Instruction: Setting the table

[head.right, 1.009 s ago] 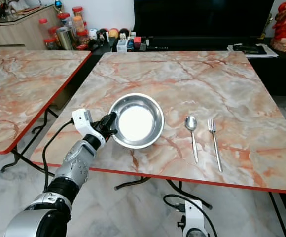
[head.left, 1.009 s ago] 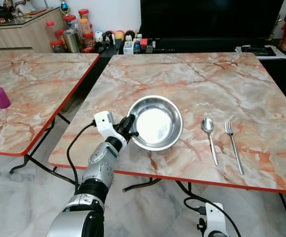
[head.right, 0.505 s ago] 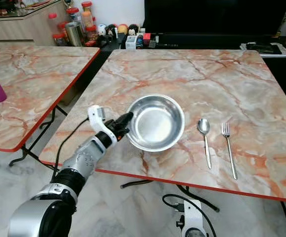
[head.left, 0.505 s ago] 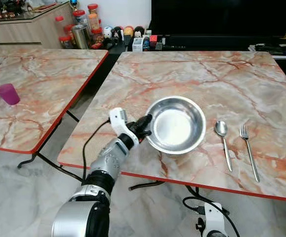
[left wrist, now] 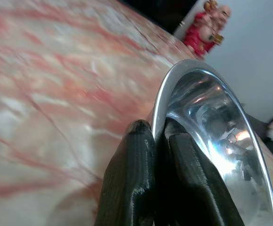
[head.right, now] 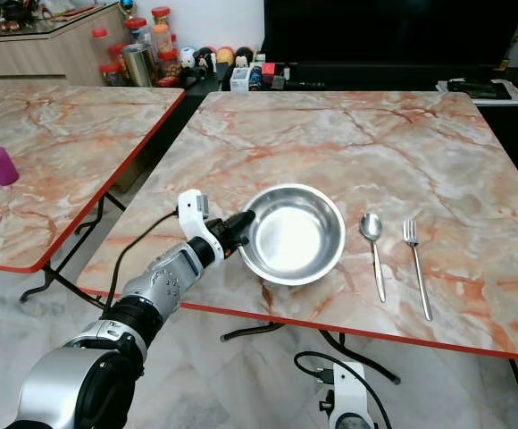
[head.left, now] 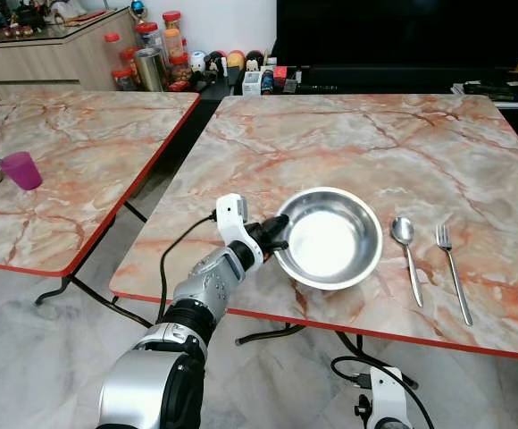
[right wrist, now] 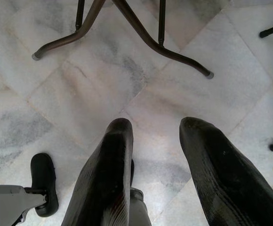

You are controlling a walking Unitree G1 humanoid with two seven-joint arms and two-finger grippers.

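Hanging idle below desk edge: right end effector [right wrist: 157, 155], fingers spread, over marble floor [right wrist: 80, 94]. Left end effector [head.left: 274, 243] pinched on near-left rim of steel bowl [head.left: 330, 237], one finger inside, one outside. Bowl sits near front edge of desk [head.left: 366, 134], left of spoon [head.left: 405, 246] and fork [head.left: 451, 268]. Judgement: bowl light, rigid, thin-walled, polished, hence slippery; rim pinch is workable hold, may pivot if lifted. Purple cup [head.left: 20, 170] on neighbouring desk [head.left: 80, 152].

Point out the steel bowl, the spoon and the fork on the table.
steel bowl [head.left: 330, 239], left eye view, the shiny inner bottom.
spoon [head.left: 403, 231], left eye view, its rounded head.
fork [head.left: 456, 286], left eye view, midway along its handle.
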